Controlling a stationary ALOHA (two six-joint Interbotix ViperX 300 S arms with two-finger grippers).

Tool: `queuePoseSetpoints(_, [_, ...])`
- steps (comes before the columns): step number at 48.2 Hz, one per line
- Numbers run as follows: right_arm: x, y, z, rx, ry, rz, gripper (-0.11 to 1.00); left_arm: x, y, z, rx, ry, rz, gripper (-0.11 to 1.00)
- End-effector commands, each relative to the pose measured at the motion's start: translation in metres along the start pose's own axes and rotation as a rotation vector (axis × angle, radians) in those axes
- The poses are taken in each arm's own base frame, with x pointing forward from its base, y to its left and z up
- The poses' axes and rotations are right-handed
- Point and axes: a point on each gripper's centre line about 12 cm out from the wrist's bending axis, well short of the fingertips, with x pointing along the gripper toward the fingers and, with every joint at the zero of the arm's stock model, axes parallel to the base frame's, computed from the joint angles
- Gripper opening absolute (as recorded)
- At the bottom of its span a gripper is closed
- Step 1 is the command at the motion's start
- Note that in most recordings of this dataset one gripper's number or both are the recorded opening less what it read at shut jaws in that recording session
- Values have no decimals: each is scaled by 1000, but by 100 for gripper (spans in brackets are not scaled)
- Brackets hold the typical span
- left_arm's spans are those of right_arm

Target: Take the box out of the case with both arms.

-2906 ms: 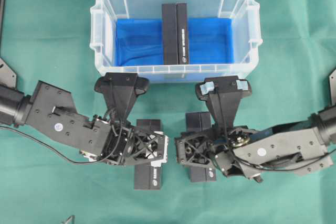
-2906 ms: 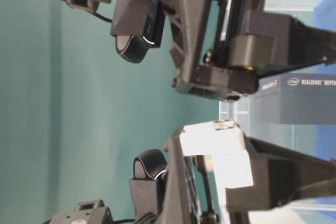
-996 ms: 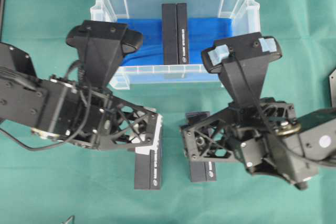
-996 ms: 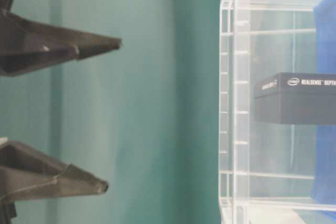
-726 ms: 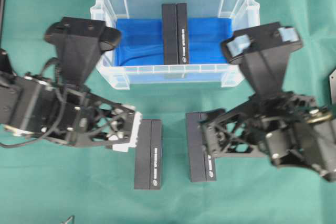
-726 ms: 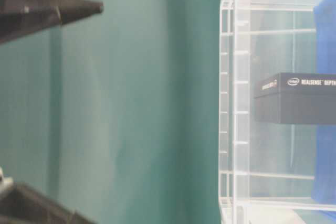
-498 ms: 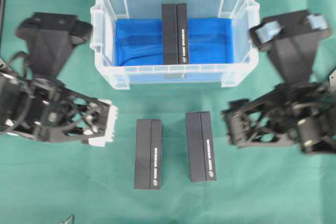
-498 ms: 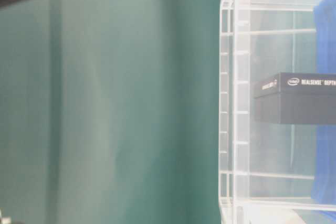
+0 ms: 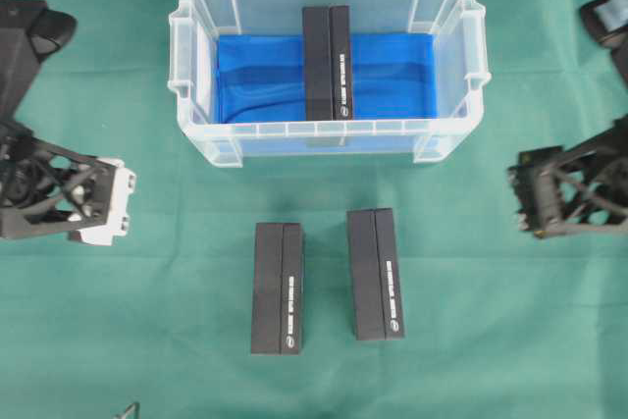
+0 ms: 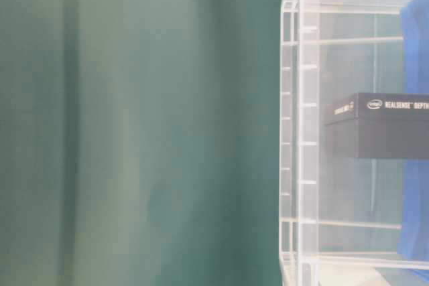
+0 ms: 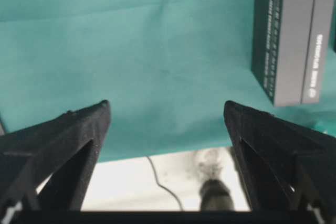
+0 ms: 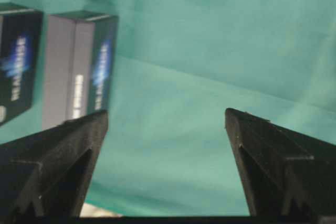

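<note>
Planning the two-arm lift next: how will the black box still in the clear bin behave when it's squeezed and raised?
The box looks like stiff, flat-sided cardboard, so it should probably hold its shape under a squeeze. It stands on a narrow edge on the blue liner, so an uneven push may tip it. Its smooth printed faces could be a little slippery.
</note>
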Motion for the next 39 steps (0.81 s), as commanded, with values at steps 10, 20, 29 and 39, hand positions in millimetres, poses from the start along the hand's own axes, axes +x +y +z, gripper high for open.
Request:
queuePoseSetpoints(10, [-13,-21,10,15,0,2,91,-9,9,0,6,8,-29,85])
queuePoseSetpoints(20, [-9,-19,9,10,-3,-8,91,-7,5,-1,9,7,-21,85])
queuePoseSetpoints(29, [-8,-19,9,2,-4,-13,91,-7,4,0,13,6,-21,85])
queuePoseSetpoints(39, [-2,-27,29,22,-32,-65,91,-9,8,15,-12,-9,10,85])
